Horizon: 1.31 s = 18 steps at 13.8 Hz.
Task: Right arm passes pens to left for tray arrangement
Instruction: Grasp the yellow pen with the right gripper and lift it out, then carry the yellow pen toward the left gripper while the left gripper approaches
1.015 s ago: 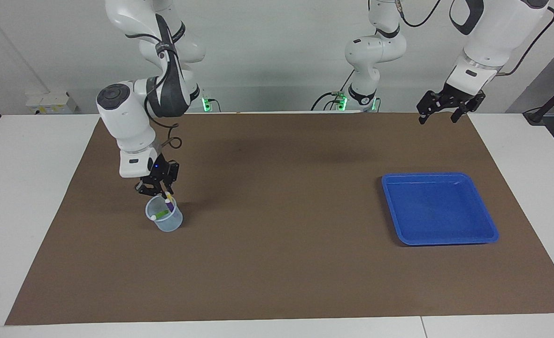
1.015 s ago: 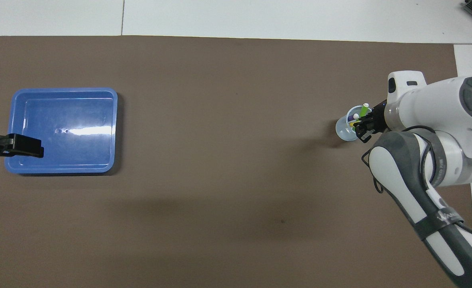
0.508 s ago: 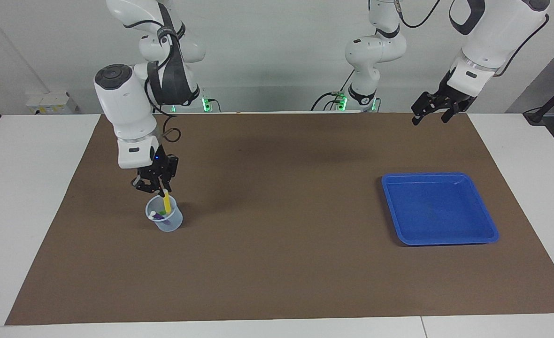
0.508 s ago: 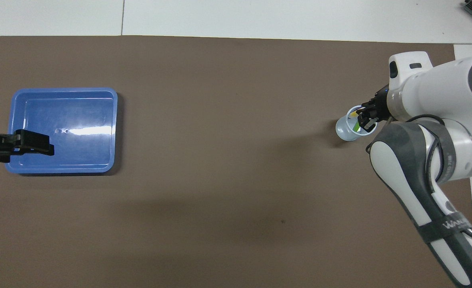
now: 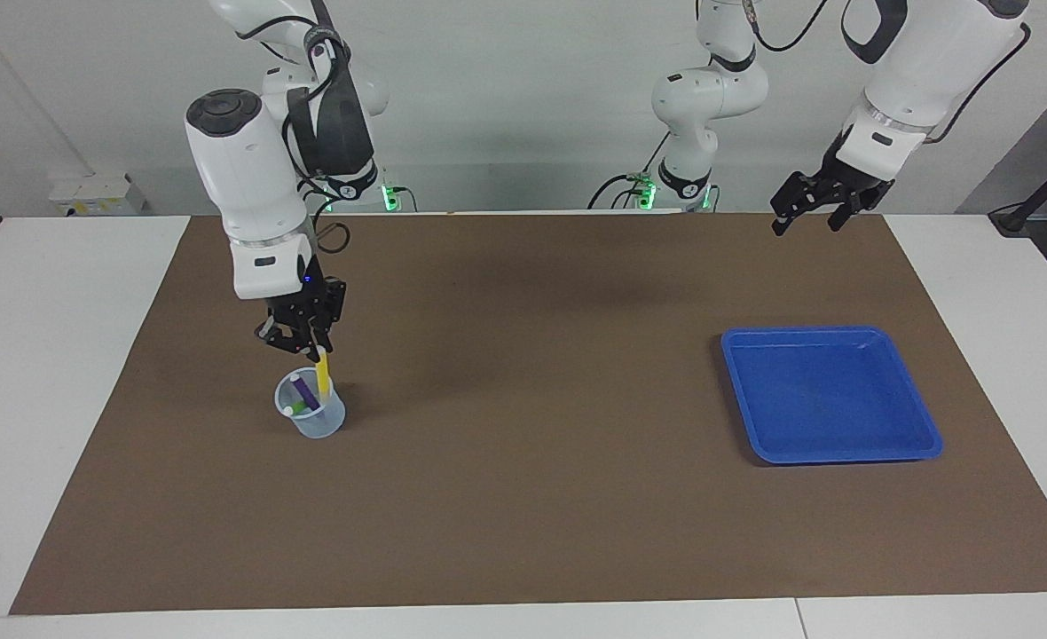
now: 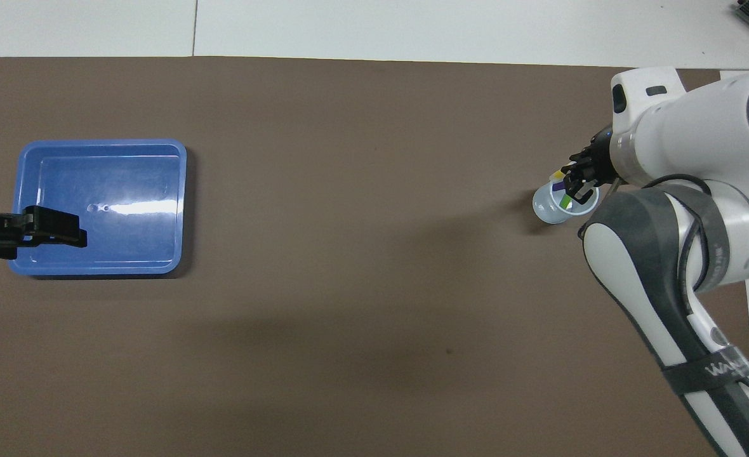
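- Right end effector (image 5: 309, 342) pinches the yellow pen (image 5: 322, 374) over the cup (image 5: 310, 415).
- Purple pen (image 5: 304, 391) and green pen (image 6: 567, 200) sit in the cup, half-hidden.
- Left end effector (image 5: 814, 205) hangs spread wide, holding nothing.

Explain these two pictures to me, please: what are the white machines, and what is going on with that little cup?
They are two robot arms at one table. One picture faces them from across it; the other looks down from above their end. On the brown mat stand a small clear cup and an empty blue tray. The right gripper, over the cup, pinches the yellow pen, its lower end clear of the cup. The purple pen and green pen rest inside. The left gripper hangs open in the air at the tray's end, waiting.
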{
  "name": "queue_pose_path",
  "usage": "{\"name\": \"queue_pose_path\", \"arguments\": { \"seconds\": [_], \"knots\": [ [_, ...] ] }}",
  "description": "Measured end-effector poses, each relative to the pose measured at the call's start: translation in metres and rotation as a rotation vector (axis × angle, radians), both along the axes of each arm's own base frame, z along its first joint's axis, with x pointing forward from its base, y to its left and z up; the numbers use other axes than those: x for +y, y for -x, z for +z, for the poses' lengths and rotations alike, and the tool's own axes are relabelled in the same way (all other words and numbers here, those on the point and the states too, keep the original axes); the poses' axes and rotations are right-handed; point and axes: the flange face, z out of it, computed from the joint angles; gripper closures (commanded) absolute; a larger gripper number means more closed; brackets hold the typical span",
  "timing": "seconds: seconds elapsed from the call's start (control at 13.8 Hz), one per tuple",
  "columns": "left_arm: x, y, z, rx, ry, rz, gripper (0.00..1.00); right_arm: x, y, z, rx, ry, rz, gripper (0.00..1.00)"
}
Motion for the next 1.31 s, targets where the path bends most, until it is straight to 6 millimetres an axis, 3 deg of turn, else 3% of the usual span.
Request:
{"name": "queue_pose_path", "arguments": {
  "seconds": [0.22, 0.44, 0.8, 1.09, 1.31],
  "knots": [
    [-0.001, 0.001, -0.001, 0.004, -0.006, 0.032, 0.00, 0.009, 0.000, 0.019, -0.006, -0.003, 0.013, 1.00],
    [0.003, 0.003, -0.001, 0.019, -0.013, 0.249, 0.00, 0.015, 0.000, 0.023, -0.010, -0.006, 0.020, 1.00],
    [-0.003, 0.004, -0.001, 0.087, 0.091, 0.586, 0.00, 0.069, 0.013, 0.028, 0.009, -0.077, -0.049, 1.00],
    [0.002, 0.003, -0.001, 0.161, 0.205, 0.768, 0.05, 0.090, 0.020, 0.031, 0.064, -0.185, -0.172, 1.00],
    [-0.010, 0.009, -0.005, 0.251, 0.313, 0.932, 0.10, 0.111, 0.028, 0.034, 0.134, -0.317, -0.320, 1.00]
  ]
}}
